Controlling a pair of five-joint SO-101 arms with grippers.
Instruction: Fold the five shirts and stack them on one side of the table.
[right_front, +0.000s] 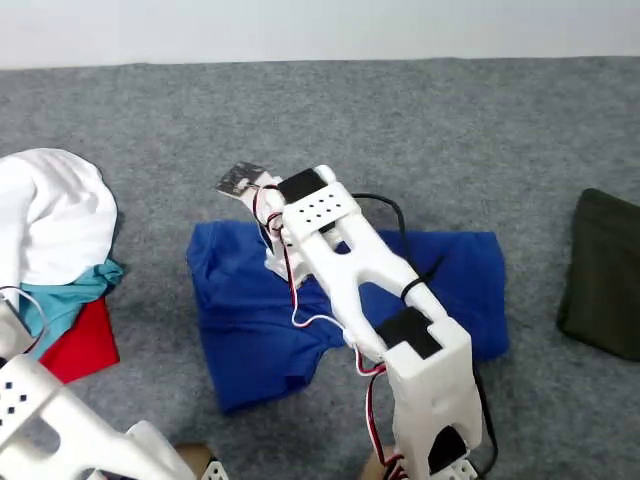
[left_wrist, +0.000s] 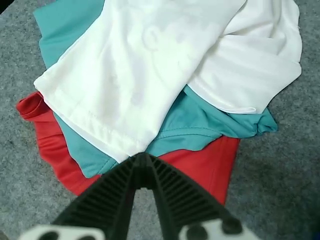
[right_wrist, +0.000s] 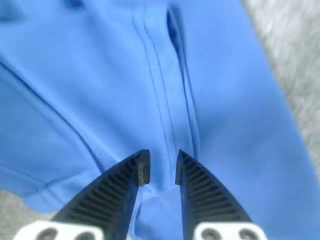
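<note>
A blue shirt (right_front: 250, 330) lies spread over the middle of the grey table, partly under my right arm. My right gripper (right_wrist: 159, 167) is down on its far left part, fingers (right_wrist: 141, 170) a narrow gap apart with a fold of blue cloth (right_wrist: 155, 205) lying between them; creases run toward the fingers. A pile of a white shirt (right_front: 50, 210), a teal shirt (right_front: 60, 300) and a red shirt (right_front: 85, 345) sits at the left edge. My left gripper (left_wrist: 145, 161) hangs shut just above this pile (left_wrist: 150, 75), holding nothing. A folded dark green shirt (right_front: 605, 275) lies at the right edge.
The left arm's white body (right_front: 60, 425) fills the near left corner. A small printed tag (right_front: 240, 180) sits on the right arm's head. Bare grey table (right_front: 420, 130) runs along the far side and between the blue and green shirts.
</note>
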